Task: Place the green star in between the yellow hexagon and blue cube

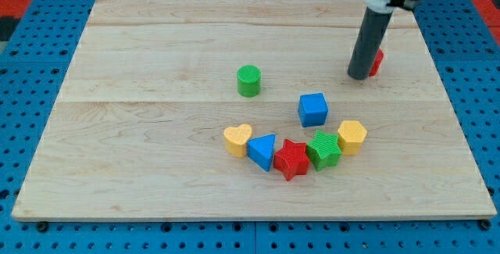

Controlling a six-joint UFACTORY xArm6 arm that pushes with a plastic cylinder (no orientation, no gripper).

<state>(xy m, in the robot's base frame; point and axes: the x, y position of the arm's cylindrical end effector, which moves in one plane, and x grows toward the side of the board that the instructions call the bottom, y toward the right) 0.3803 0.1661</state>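
The green star (323, 148) lies low in the view, touching the yellow hexagon (351, 136) on its right and the red star (291, 159) on its left. The blue cube (313, 109) stands just above the green star, a small gap apart. My tip (359, 75) is at the view's upper right, well above the yellow hexagon, right beside a red block (377, 62) that the rod mostly hides.
A green cylinder (248, 80) stands near the board's middle. A yellow heart (237, 139) and a blue triangle (262, 152) continue the curved row to the left of the red star. The wooden board (141, 129) ends near the bottom of the view.
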